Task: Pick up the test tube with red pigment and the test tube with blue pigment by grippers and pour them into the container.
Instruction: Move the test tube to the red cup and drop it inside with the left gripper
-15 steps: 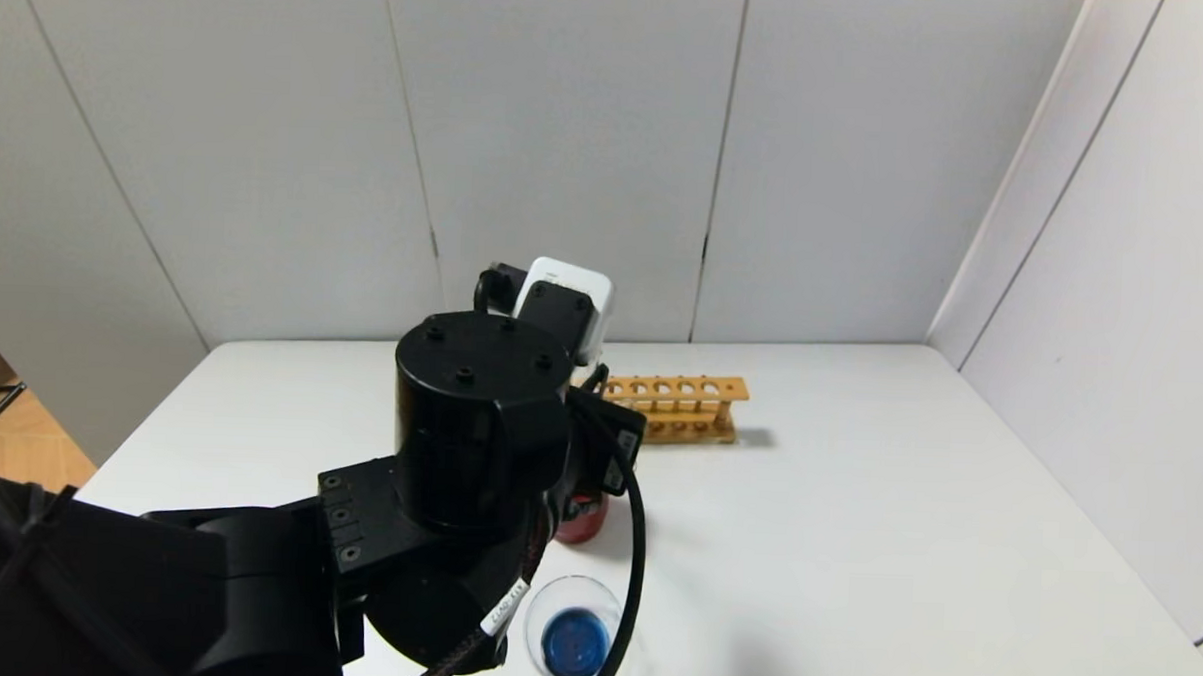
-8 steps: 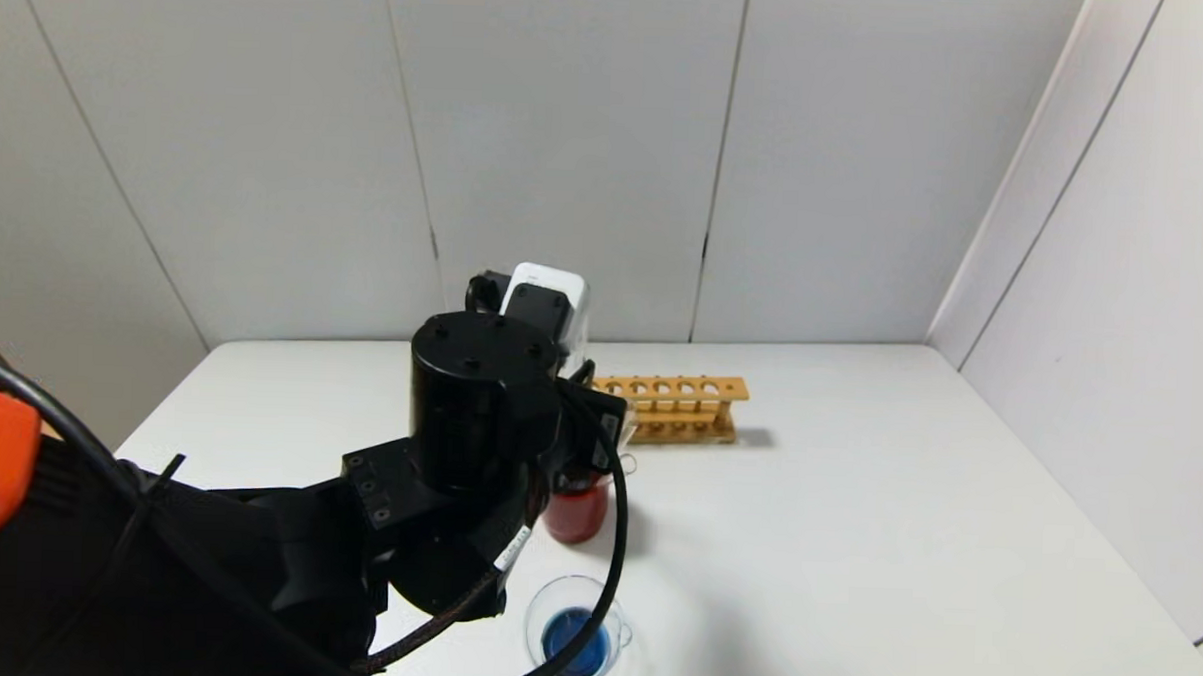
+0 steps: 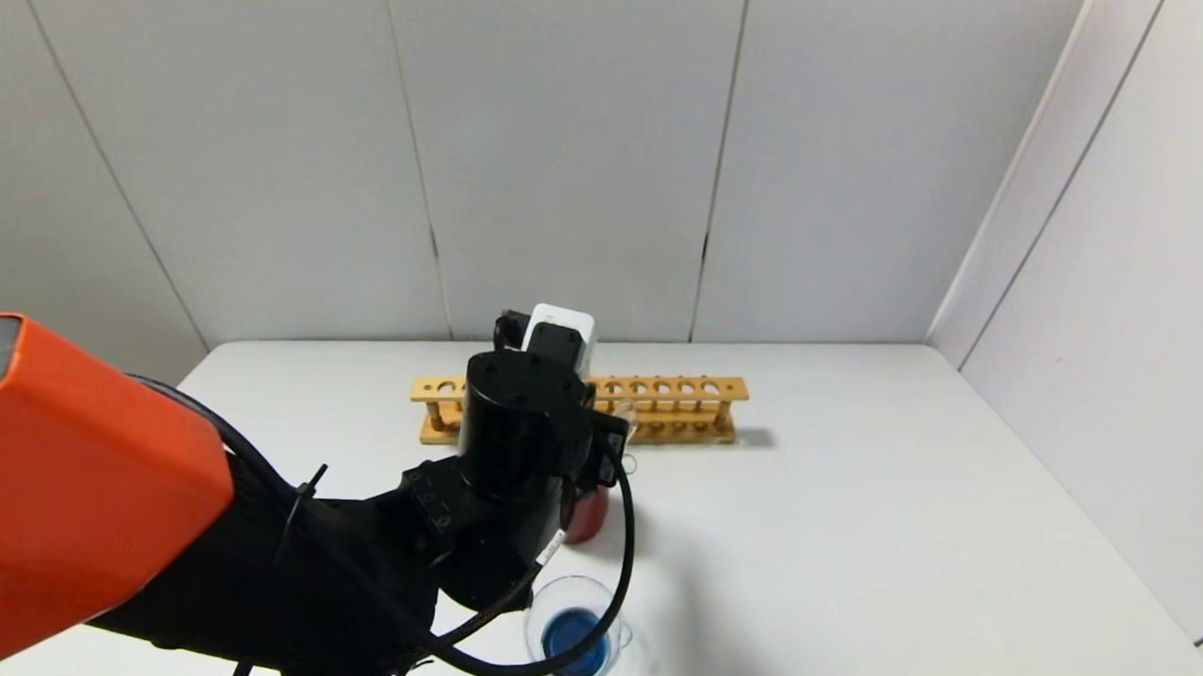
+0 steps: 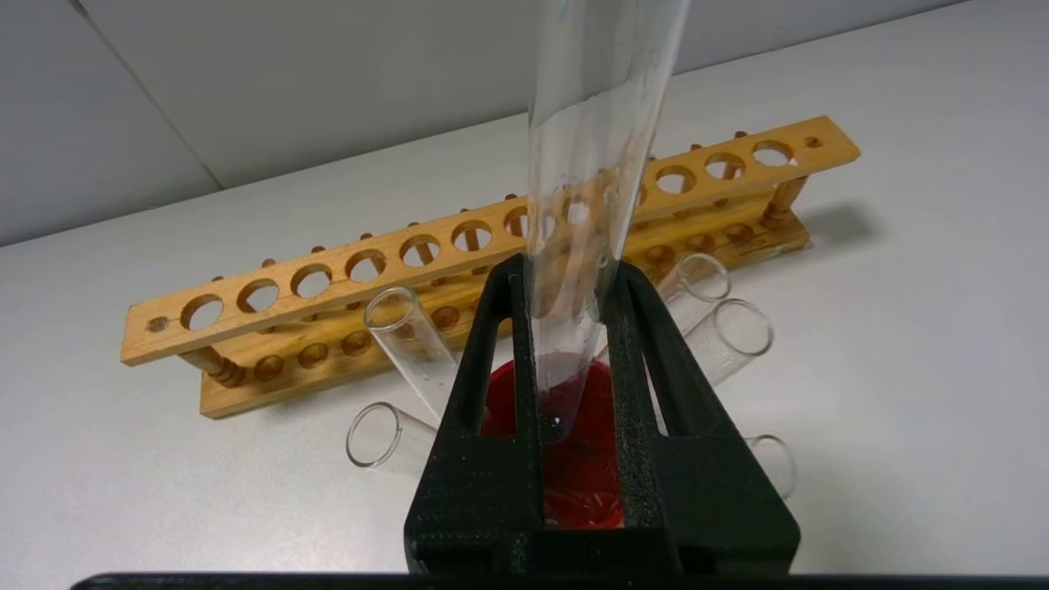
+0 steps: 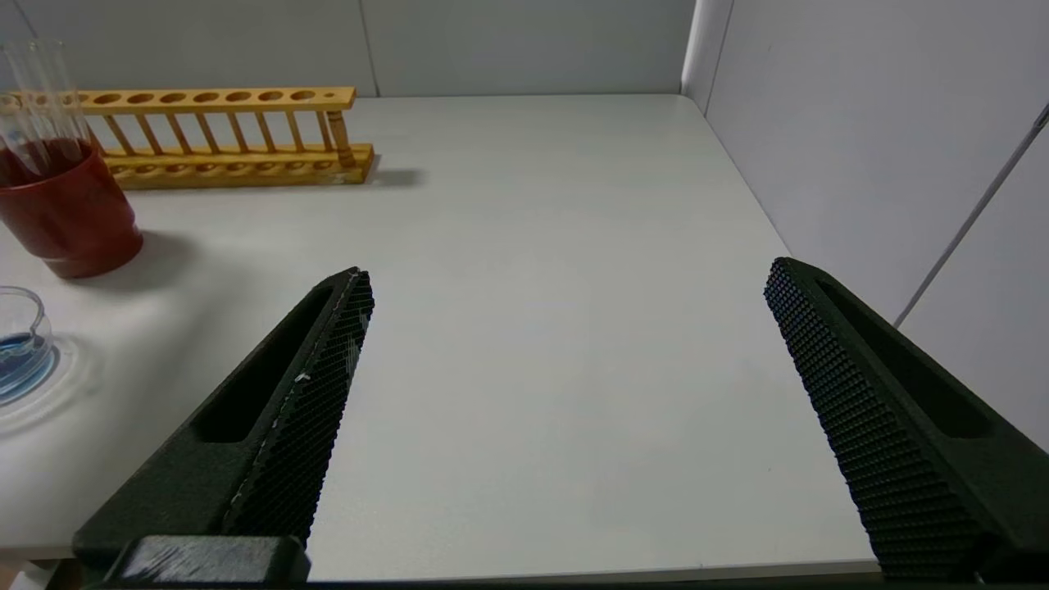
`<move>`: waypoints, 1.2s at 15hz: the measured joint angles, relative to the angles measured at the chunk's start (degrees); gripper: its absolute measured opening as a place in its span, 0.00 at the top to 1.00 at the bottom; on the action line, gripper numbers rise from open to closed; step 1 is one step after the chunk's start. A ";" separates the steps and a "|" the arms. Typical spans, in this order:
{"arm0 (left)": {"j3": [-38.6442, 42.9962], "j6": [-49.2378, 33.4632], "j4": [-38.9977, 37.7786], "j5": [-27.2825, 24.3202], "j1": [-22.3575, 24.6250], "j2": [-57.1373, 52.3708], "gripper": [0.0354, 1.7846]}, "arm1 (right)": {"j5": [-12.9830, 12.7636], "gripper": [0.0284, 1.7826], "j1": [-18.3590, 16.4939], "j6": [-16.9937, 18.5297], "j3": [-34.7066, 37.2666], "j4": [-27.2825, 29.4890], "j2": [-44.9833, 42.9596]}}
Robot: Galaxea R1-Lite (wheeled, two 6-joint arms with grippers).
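Note:
My left gripper [image 4: 567,266] is shut on a clear test tube [image 4: 598,123], whose round bottom sits between the fingers just above the red beaker [image 4: 578,483]. I see no column of liquid in this tube, only a faint blue trace near its far end. No tube with red or blue liquid shows. The container [image 3: 573,637], a low clear cup with blue liquid, stands at the table's front; it also shows in the right wrist view [image 5: 16,352]. My right gripper [image 5: 569,270] is open and empty over bare table, out of the head view.
Several empty clear tubes [image 4: 410,336] lean in the red beaker [image 3: 587,518]. A wooden tube rack [image 3: 700,393] stands behind it, empty. My left arm [image 3: 523,425] hides the beaker's left side. Walls close off the back and the right.
My left arm has reached farther from the head camera toward the rack, still holding the tube. The rack's left end and the arm's orange part have come into view.

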 joint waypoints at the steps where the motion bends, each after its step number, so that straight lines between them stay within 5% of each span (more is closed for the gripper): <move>1: 0.01 -0.02 -0.41 -0.41 0.59 0.74 0.85 | 0.00 0.02 0.00 0.00 0.00 0.00 0.00; 13: 0.41 -0.17 -1.55 -2.51 1.71 4.44 0.85 | 0.00 0.02 0.00 0.00 0.00 0.02 0.00; 18: 0.73 0.02 -1.57 -2.43 1.66 4.44 0.63 | 0.00 0.02 0.00 0.00 0.00 0.00 0.00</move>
